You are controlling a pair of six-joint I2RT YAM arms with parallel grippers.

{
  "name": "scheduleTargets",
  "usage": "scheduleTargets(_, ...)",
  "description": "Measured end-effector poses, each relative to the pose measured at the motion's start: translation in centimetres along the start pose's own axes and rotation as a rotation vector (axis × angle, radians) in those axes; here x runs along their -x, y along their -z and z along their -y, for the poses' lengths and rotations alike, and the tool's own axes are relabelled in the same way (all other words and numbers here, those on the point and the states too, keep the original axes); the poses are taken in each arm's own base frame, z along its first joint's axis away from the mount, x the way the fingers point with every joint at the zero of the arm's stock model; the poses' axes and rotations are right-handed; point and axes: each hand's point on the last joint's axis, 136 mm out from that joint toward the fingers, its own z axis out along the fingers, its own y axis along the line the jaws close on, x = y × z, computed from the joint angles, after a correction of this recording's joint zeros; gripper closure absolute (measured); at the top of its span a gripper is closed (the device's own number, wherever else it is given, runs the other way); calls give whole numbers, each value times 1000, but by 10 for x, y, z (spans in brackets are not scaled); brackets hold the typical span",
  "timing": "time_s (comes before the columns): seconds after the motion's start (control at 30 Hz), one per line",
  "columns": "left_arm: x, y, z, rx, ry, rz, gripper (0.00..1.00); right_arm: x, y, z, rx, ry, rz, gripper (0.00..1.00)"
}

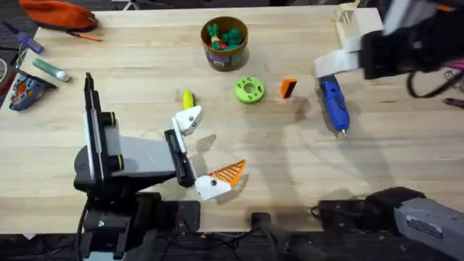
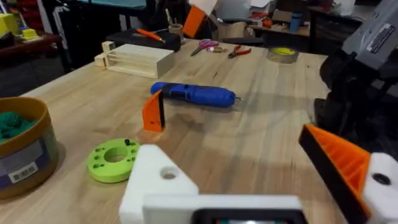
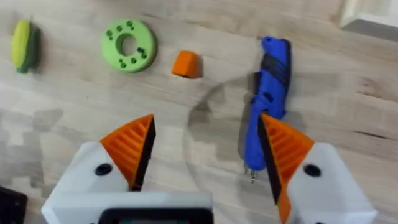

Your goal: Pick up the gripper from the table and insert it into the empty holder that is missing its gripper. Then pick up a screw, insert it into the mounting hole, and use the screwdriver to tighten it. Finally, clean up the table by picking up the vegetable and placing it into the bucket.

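Right gripper (image 3: 205, 155) high over the bench's right half, orange pads (image 3: 132, 146) spread wide apart, nothing between them. Blue screwdriver (image 1: 334, 105) flat on the bench below, toward the right far corner. Loose orange gripper (image 1: 288, 88) upright just left of it, then green holed disc (image 1: 249, 90), then yellow vegetable (image 1: 188, 98). Bucket (image 1: 225, 45) near the far edge. Left gripper (image 1: 205, 150) low near the front edge, open: one holder (image 1: 190, 119) bare, the other padded.

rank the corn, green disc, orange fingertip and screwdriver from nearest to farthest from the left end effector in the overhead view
From the left end effector:
1. Corn, just beyond it.
2. Green disc, toward the table's middle.
3. Orange fingertip, past the disc.
4. Screwdriver, farthest to the right.
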Motion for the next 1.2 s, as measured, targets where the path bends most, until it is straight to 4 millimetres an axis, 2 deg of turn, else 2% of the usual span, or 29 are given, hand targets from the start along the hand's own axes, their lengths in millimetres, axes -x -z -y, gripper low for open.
scheduleTargets(0.2,0,0,0,0,0,0,15,-9,-21,-24,-9,39,-107,73)
scheduleTargets(0.33,0,0,0,0,0,0,15,-15,-31,-23,-35,27,-206,73)
scheduleTargets(0.53,0,0,0,0,0,0,15,0,-39,-27,-57,4,-289,71)
scheduleTargets(0.77,0,0,0,0,0,0,16,3,-57,-29,-79,-55,-345,63)
scheduleTargets(1.2,0,0,0,0,0,0,15,2,-84,-31,-84,-36,-389,42)
